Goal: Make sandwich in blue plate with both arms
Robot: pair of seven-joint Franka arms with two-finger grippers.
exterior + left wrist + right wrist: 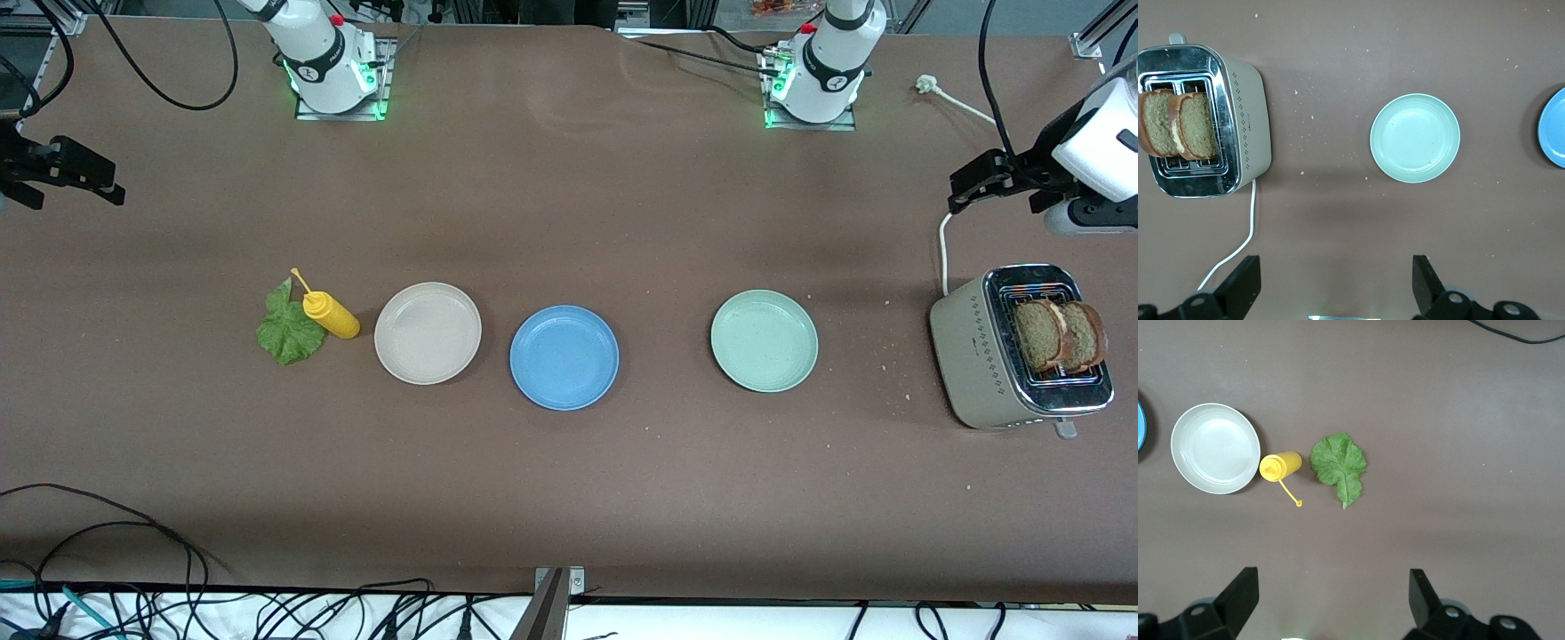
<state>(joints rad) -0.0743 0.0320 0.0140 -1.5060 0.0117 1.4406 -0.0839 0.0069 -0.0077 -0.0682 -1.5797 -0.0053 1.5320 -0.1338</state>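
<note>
Presently both pincers spread: left pincer [965, 191] above toaster [982, 356], right pincer [80, 182] idle. Bread slices [1060, 335] upright in slots, light, crumbly; pinch top crusts. Lettuce [286, 329] limp. Blue plate [564, 357] bare.

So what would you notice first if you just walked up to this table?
Probably the shiny beige toaster at the left arm's end of the table, with two speckled brown bread slices sticking up. Then the round blue plate between a beige plate and a pale green plate, both empty.
</note>
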